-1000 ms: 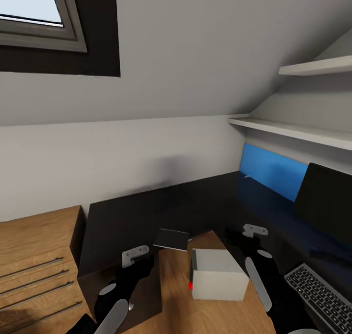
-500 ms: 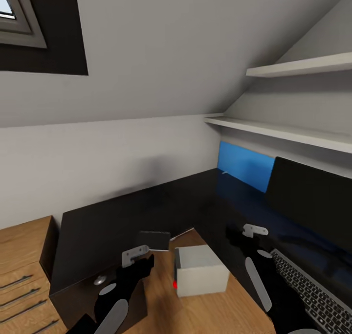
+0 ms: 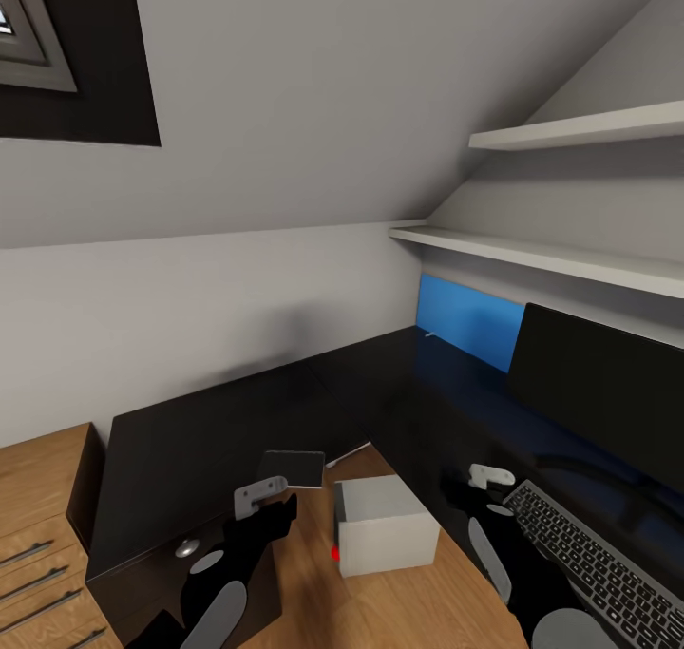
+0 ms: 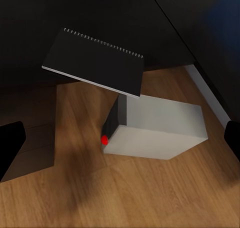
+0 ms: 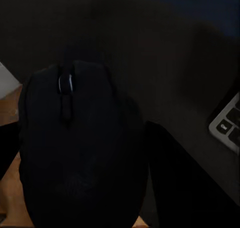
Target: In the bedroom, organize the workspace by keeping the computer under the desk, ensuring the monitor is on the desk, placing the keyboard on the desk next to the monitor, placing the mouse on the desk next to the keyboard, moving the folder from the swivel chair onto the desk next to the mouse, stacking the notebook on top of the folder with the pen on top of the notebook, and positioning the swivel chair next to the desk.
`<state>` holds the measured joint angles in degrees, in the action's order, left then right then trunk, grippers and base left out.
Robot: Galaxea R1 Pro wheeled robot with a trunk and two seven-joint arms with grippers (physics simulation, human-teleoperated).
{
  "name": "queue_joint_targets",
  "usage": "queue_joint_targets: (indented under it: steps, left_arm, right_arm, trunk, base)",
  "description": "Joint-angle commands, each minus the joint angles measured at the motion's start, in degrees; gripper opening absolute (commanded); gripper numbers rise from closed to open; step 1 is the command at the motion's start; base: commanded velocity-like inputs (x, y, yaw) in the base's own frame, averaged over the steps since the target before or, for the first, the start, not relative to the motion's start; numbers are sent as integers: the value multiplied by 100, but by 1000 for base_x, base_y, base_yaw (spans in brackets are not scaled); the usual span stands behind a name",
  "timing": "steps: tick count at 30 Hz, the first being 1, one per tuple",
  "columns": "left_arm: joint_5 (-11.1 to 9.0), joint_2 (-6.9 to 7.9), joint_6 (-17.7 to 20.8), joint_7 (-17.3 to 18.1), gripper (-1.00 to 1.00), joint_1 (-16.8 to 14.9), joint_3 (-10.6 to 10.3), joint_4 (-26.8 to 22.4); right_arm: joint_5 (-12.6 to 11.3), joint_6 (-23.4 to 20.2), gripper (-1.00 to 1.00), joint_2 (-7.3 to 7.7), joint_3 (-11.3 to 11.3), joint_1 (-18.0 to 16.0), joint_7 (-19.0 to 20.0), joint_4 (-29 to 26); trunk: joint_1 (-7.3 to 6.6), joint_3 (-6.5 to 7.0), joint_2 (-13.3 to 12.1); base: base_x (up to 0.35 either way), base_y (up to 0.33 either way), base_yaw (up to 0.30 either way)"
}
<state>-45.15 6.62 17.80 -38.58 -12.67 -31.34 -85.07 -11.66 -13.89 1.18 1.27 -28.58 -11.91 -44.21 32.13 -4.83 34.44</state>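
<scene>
The desk has a glossy black top and a blue back panel. On it at the right stand the monitor and, in front of it, the keyboard. The computer, red light showing, sits on the floor by the desk's inner corner. A dark spiral notebook lies at the desk edge above it. My left gripper hovers open near the notebook. My right gripper is shut on the black mouse, over the desk beside the keyboard's corner.
Light wooden drawers stand at the far left. Two white wall shelves hang above the monitor under the sloped ceiling. A window corner is at the upper left. Wooden floor lies between my arms.
The head view has swung right, so the whole scene shifted left and more of the monitor and keyboard shows. My right gripper sits slightly lower; the left one looks unchanged.
</scene>
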Motion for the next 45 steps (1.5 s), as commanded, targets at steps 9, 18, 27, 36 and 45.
queue_joint_targets:
  steps: [9,18,27,36,45]
  left_arm:
    - [-29,5,5,-44,100,-8,-12,-9]
    - [-29,63,5,-43,100,-9,-12,-9]
    - [-29,67,9,-44,100,-9,-12,-9]
    - [-29,67,4,-44,100,-8,-12,-9]
    - [-29,67,4,-44,100,-10,-12,-9]
  right_arm:
    - [154,279,-100,-10,20,-220,-363,497]
    - [164,296,-100,-5,22,-253,-529,653]
    - [164,299,-100,3,22,-308,-532,683]
    - [160,437,-100,8,22,-496,-532,1100]
    - [155,759,-100,121,18,-795,-532,1720]
  trunk:
    - [2,-11,11]
    - [2,-11,11]
    - [2,-11,11]
    - [2,-11,11]
    - [2,-11,11]
  base:
    - [0,0,0]
    - [104,-90,0]
    - [135,-8,0]
    - [164,0,0]
    - [160,0,0]
